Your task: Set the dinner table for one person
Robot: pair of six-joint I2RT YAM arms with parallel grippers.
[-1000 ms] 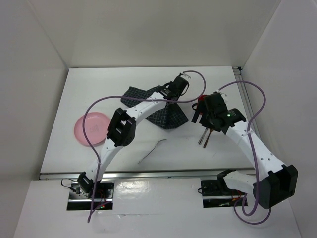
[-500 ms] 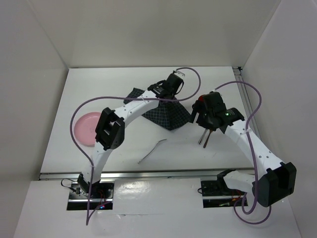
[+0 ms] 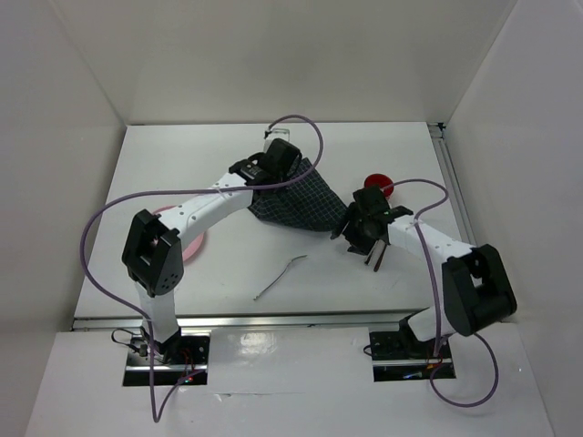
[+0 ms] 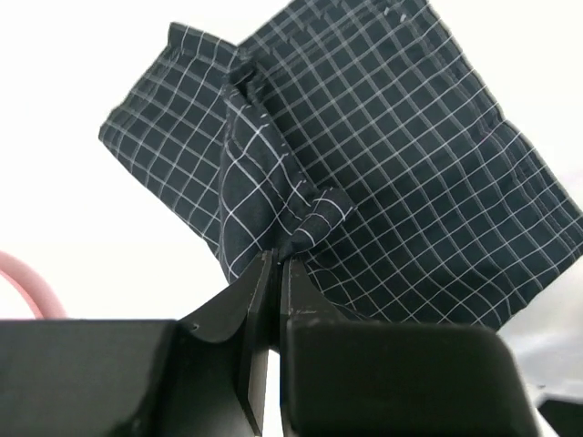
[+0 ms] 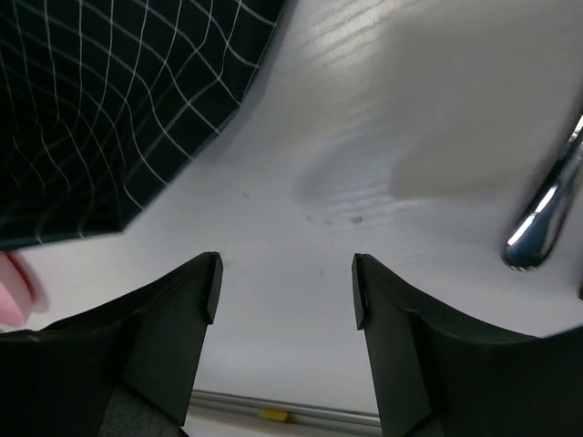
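The dark navy checked cloth mat [image 3: 305, 202] lies bunched on the white dinner table [image 3: 182, 155], right of centre at the back. My left gripper [image 3: 276, 173] is shut on a fold of the cloth near its far left edge; in the left wrist view the closed jaws [image 4: 276, 261] pinch the raised fold of the cloth [image 4: 383, 155]. My right gripper [image 3: 351, 229] is open and empty, low over bare table just right of the cloth's near corner. In the right wrist view [image 5: 285, 282] the cloth [image 5: 91, 100] is at upper left.
A pink plate [image 3: 189, 244] lies at the left, partly under my left arm. A metal fork [image 3: 281, 276] lies near the front. A red cup [image 3: 377, 184] stands behind my right gripper. A shiny utensil [image 5: 547, 205] lies right of my right gripper. The metal rail [image 3: 273, 318] edges the front.
My left gripper has moved left, dragging the cloth with it. My right arm has swung left and down, close to the cloth's near right corner.
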